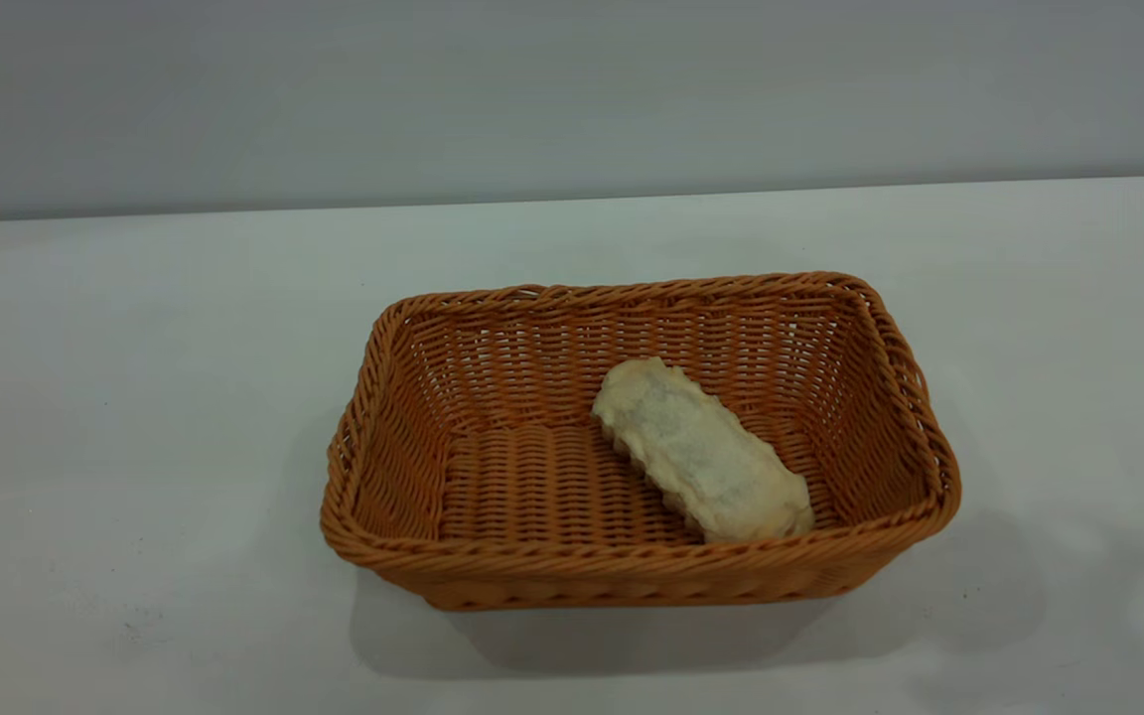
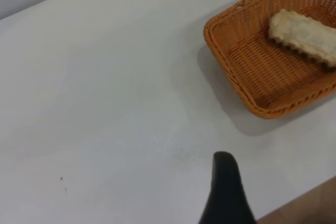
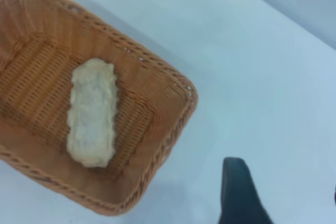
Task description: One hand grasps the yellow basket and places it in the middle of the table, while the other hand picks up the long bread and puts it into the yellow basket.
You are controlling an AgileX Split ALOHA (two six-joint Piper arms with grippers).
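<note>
While both hands are open, the rough, pale long bread lies inside the woven yellow basket.

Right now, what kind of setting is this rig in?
Likely a lab or test bench, not a kitchen: a bare white table against a plain grey wall, holding only the yellow basket with the long bread inside.
</note>
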